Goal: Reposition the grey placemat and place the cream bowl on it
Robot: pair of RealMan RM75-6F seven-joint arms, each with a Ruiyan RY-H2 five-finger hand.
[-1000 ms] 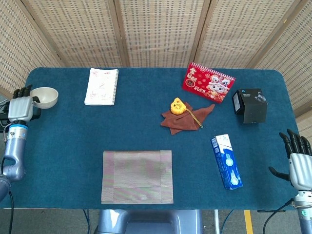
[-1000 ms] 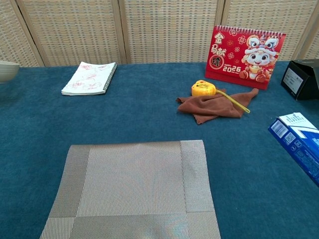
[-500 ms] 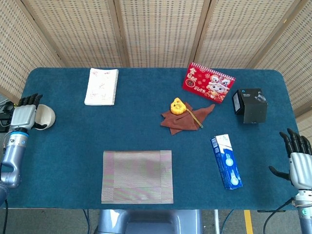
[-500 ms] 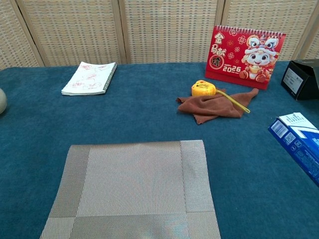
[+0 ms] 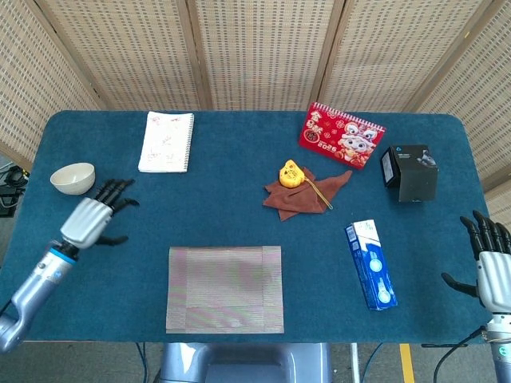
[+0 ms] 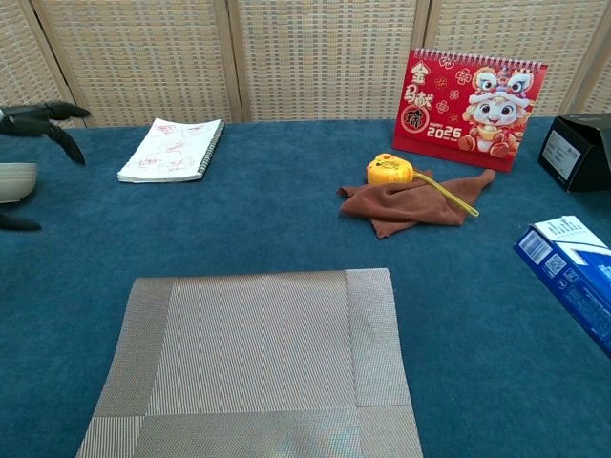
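The grey placemat point(image 5: 225, 289) is approached by the empty, spread left hand point(image 5: 90, 218); the cream bowl point(image 5: 73, 177) waits at ten o'clock; right hand point(image 5: 493, 267) idle, spread.

Bare cloth between cream bowl point(image 5: 73, 177) and grey placemat point(image 5: 225, 289); left hand hovering between them.

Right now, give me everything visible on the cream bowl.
The small round cream bowl looks like glazed ceramic, plain, with a pale inside that appears empty. It stands upright, mouth up, on the blue cloth-covered table near its left edge, level with the white spiral notebook. Nothing touches it: the left hand hovers just beside it, fingers spread, holding nothing. It is well apart from the grey woven placemat. The chest view shows only part of it at the frame edge.
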